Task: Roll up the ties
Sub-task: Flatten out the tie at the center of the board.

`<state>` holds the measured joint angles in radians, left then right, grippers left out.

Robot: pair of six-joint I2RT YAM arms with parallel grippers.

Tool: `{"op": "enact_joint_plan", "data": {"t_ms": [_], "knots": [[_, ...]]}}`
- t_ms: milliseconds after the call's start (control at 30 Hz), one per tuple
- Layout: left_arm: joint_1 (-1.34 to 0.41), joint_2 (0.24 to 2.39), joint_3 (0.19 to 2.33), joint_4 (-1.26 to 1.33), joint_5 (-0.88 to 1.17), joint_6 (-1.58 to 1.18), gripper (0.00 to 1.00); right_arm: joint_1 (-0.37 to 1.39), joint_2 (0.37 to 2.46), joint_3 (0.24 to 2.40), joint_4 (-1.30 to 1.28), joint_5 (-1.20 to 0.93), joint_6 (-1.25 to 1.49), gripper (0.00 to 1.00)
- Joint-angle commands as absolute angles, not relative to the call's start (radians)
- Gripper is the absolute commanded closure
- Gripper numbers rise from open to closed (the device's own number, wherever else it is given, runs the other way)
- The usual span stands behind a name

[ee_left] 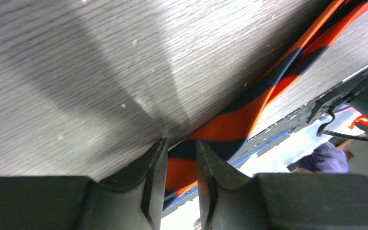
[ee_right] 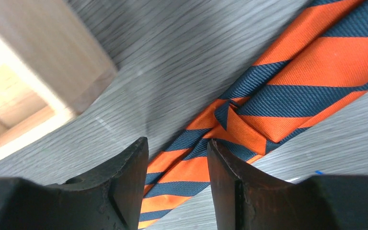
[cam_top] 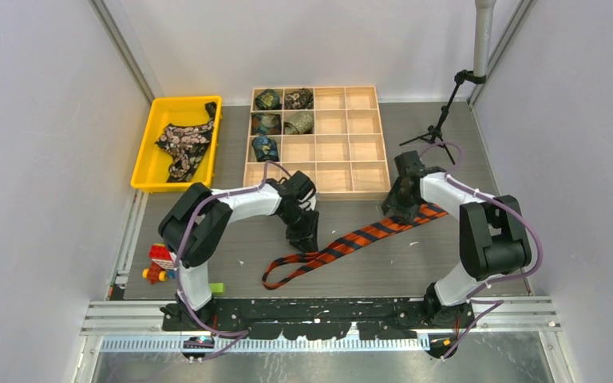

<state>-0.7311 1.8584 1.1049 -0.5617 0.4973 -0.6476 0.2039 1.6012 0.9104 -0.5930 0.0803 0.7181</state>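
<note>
Left end effector (ee_left: 181,143) flanking woven orange-navy striped tie (ee_left: 235,120) | grained grey table (ee_left: 76,72)

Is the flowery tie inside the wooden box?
No, the black flowered tie lies in the yellow bin, left of the wooden divided tray.

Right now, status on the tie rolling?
Left gripper slightly open around striped tie. Right gripper open, straddling the tie at a fold. Wooden tray corner close beside right gripper, not touching.
</note>
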Motion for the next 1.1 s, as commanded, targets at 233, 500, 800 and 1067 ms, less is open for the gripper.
{"op": "enact_joint_plan", "data": {"t_ms": [233,500,800,1067], "knots": [[-0.769,1.515,1.186,-0.91,0.048,-0.454,0.47,0.183,1.571,1.055,-0.777,0.306,0.612,0.46],[-0.808,1.291,0.989,-0.873,0.088,-0.47,0.53,0.483,1.459,1.179,-0.905,0.38,0.649,0.35],[-0.89,1.229,0.87,-0.873,0.046,-0.591,0.62,0.799,1.38,1.149,-0.831,0.311,0.807,0.39],[-0.895,1.247,0.798,-0.742,0.11,-0.608,0.69,0.947,1.36,1.065,-0.751,0.302,0.871,0.42]]}}
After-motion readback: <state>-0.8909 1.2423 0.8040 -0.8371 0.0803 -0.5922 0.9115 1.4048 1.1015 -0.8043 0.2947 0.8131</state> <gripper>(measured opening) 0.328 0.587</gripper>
